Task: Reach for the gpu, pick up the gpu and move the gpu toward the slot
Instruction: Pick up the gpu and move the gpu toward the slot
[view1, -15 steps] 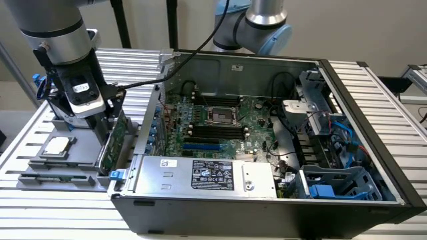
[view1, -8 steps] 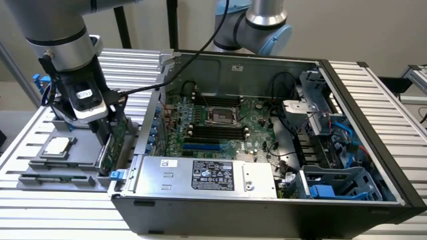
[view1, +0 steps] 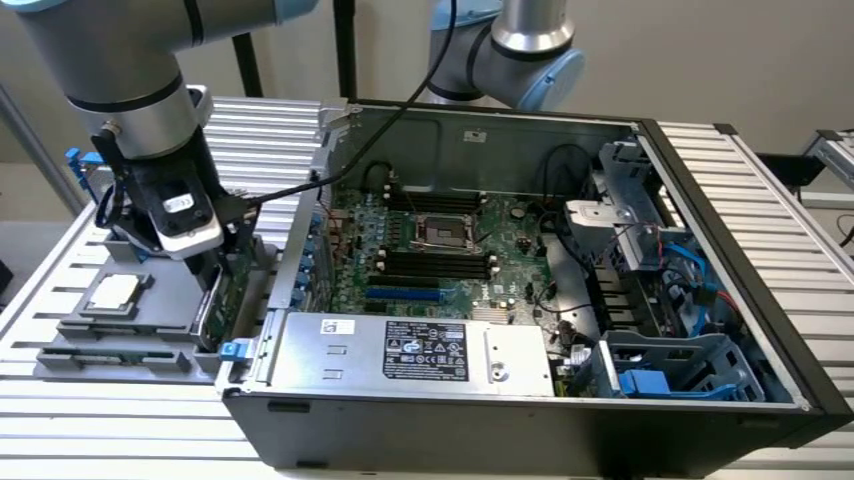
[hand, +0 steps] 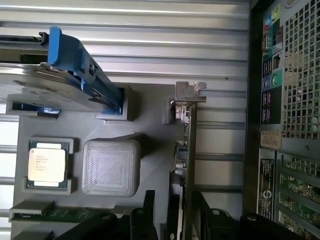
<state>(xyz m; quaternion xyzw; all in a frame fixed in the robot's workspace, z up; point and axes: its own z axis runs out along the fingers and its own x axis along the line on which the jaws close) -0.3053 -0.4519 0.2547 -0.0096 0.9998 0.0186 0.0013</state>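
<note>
Spread tool (hand: 173, 197) astride gpu (hand: 190, 145) edge, computer case (hand: 280, 100) just beside

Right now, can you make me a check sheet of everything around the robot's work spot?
Surface: ribbed metal table carrying a grey parts tray.
Job's things: gpu stands on edge in the tray, with a silver bracket at one end. The open computer case is beside it.
Clutter: processor chip, hard drive with blue clips, memory stick.
Grippers: gripper open, low over the gpu, one finger on each side.
Cables: black cable crosses the case's edge; blue cables inside the case.
Surroundings: arm joint behind the case; pale wall.
</note>
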